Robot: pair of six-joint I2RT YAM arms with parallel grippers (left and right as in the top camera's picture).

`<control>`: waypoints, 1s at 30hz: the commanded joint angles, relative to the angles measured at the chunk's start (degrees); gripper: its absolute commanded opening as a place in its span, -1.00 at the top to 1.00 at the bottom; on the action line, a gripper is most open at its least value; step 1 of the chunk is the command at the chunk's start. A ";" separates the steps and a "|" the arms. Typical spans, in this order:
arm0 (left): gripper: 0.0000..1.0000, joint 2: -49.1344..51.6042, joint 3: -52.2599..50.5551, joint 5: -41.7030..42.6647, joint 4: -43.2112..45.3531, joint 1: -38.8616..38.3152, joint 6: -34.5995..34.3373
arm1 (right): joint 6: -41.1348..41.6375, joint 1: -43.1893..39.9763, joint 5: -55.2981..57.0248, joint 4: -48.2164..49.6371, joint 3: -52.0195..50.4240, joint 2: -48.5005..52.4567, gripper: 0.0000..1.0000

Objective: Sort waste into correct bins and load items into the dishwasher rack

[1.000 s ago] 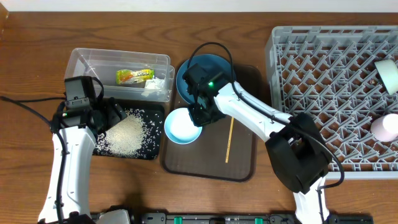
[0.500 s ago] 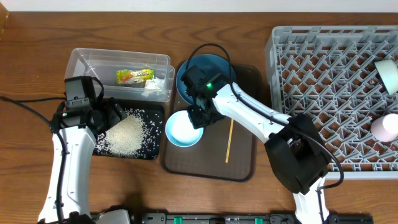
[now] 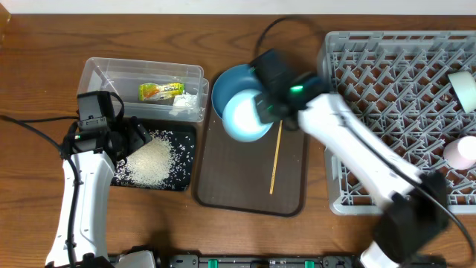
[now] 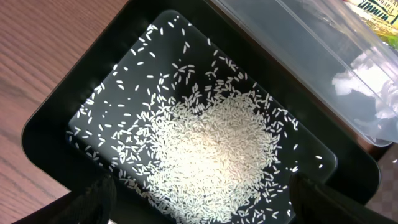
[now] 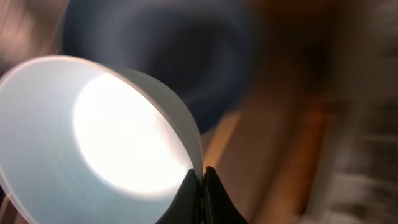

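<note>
Wooden worktop point(image 3: 37, 67) below, the right pincer point(image 5: 200, 186), clamped on the rim of the bowl point(image 3: 244, 115), holds it left of the rack point(image 3: 394, 104); left pincer point(image 3: 132, 139), jaws apart, is farther off

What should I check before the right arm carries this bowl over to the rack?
1. Grip: right gripper shut on the bowl rim: ok.
2. Bowl empty: ok.
3. Bowl clear of the plate under it: ok.
4. Free pegs in the rack: ok; cup and mint bowl sit at its right edge.
5. Left gripper out of the path, open over the black tray: ok.
</note>
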 commanded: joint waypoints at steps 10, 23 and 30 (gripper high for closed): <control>-0.82 -0.28 0.59 -0.70 -0.11 0.20 -0.11 | -3.63 -16.17 44.37 11.41 0.26 -3.56 0.98; -0.82 -0.28 0.59 -0.70 -0.11 0.20 -0.09 | -33.81 -33.99 46.03 34.16 0.24 -1.33 0.97; -0.82 -0.28 0.59 -0.70 -0.11 0.20 -0.11 | -46.82 -39.39 46.31 42.29 0.24 4.52 0.97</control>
